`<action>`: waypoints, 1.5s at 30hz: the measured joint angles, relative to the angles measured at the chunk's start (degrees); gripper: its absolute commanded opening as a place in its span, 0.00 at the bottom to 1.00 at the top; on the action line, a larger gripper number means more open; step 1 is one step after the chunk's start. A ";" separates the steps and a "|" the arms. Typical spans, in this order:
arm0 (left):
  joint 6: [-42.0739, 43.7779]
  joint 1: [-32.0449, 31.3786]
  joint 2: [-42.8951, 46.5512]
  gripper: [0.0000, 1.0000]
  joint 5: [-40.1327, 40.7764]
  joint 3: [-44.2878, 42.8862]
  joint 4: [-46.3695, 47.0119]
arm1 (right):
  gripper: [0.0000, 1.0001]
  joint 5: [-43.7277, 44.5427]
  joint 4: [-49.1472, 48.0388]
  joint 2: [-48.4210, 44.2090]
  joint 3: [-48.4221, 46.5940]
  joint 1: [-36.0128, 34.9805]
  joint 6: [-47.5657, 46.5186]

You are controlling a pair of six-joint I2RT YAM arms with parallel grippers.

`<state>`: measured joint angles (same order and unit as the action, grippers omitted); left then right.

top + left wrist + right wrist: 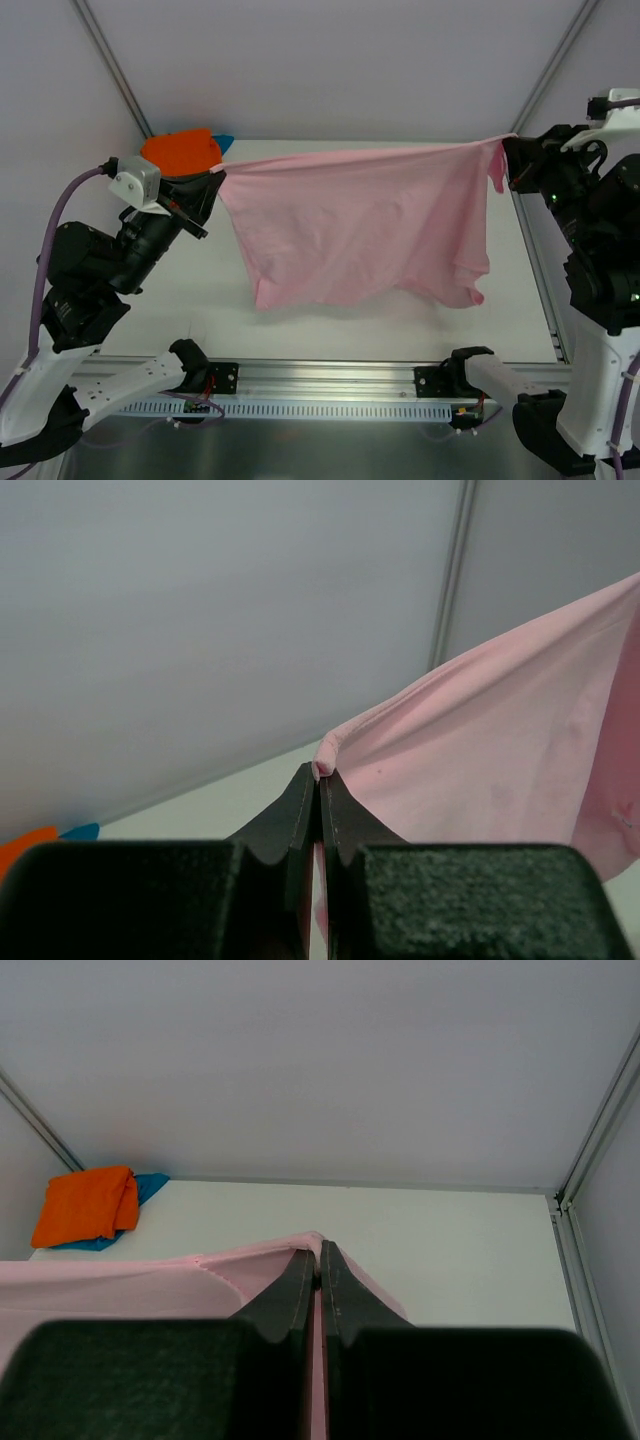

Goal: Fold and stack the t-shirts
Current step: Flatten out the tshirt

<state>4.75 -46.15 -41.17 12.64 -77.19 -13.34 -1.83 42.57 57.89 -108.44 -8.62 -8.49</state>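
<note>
The light pink t-shirt (pixel 360 225) hangs stretched in the air between both grippers, above the white table (pixel 200 300). My left gripper (pixel 214 178) is shut on its left corner; the pinched cloth shows at the fingertips in the left wrist view (pixel 322 770). My right gripper (pixel 507 145) is shut on its right corner, seen in the right wrist view (pixel 320 1248). The shirt's lower edge sags, loose and wrinkled. The bright orange t-shirt (pixel 180 150) lies folded at the table's far left corner on top of the teal-blue t-shirt (pixel 224 139), also in the right wrist view (pixel 85 1204).
Grey enclosure walls with metal struts (pixel 110 65) close the back and sides. A metal rail (pixel 320 385) with the arm bases runs along the near edge. The table's right rim (pixel 535 270) lies below the right arm.
</note>
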 measured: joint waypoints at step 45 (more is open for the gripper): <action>5.33 0.17 0.50 0.00 10.21 16.50 10.43 | 0.00 3.54 -14.21 -1.14 25.99 -0.28 0.55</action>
<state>10.09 -45.98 -40.66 22.85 -60.69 -2.92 1.72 28.36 56.75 -82.46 -8.91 -7.94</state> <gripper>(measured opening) 0.011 0.025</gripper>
